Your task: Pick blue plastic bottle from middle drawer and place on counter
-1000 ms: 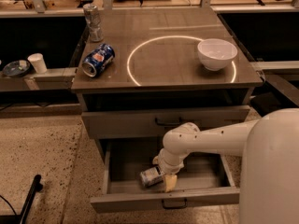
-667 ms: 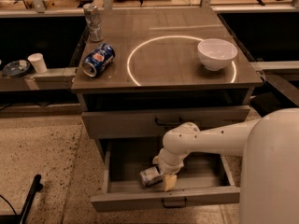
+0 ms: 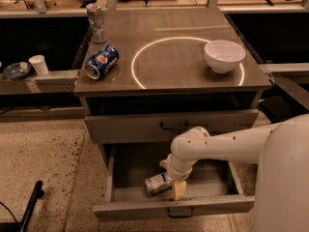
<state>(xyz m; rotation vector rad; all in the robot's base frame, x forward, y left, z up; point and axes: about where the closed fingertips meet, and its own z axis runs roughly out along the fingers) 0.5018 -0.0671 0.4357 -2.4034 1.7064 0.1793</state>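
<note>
Down in the middle drawer (image 3: pixel 129 174), the hand (image 3: pixel 175 189) touches the blue plastic bottle (image 3: pixel 156 183), grip unclear.

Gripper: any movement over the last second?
No. The gripper stays beside the blue plastic bottle, at the same offset from the front wall of the middle drawer.

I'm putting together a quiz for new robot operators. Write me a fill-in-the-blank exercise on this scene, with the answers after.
1. The middle drawer is pulled ____, with the blue plastic bottle lying on its floor.
2. The gripper is down inside the ____, right by the bottle.
3. On the counter, the blue soda can lies on its ____.
4. The dented silver can stands ____.
Missing words: open; drawer; side; upright.
</note>
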